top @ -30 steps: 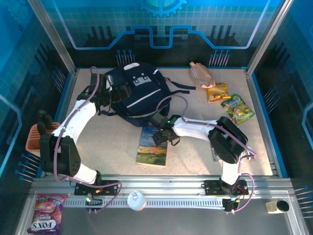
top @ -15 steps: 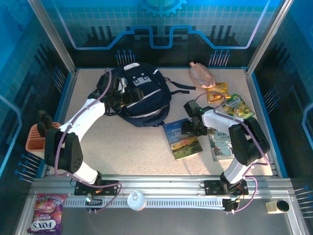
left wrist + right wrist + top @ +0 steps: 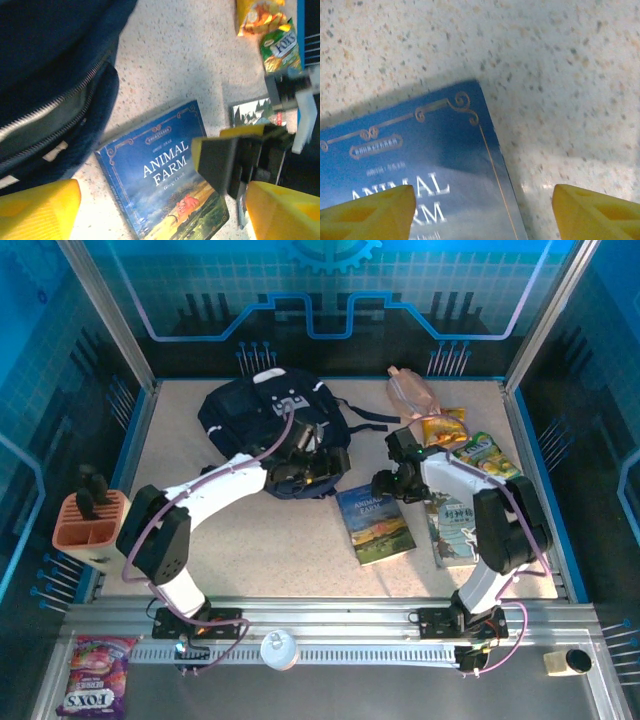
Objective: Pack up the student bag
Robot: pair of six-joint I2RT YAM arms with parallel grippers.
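The student bag [image 3: 262, 418], dark navy with grey-white trim, lies at the back left of the table; in the left wrist view the student bag [image 3: 50, 70] shows an open zip. My left gripper [image 3: 318, 478] hovers at its near right edge, open [image 3: 160, 215], with nothing between the fingers. A blue "Animal Farm" book [image 3: 375, 525] lies flat to the right of the bag. My right gripper [image 3: 385, 483] is low over the book's far corner, open [image 3: 482, 215], with its yellow fingertips [image 3: 367, 212] either side of the book's [image 3: 420, 165] right edge. The left wrist view shows the book [image 3: 160, 185] beside the right gripper [image 3: 235, 160].
A second book [image 3: 455, 530] lies right of the first. Snack packs [image 3: 445, 425] [image 3: 485, 455] and a pinkish pouch [image 3: 410, 390] sit at the back right. An orange pencil holder [image 3: 90, 520] stands at the left edge. A candy bag [image 3: 95, 690] and a white cup [image 3: 280, 648] lie on the front rail.
The book has gone from the table's middle to the right. My right arm has drawn back with it. My left gripper has swung from the bag's left side to its near right edge.
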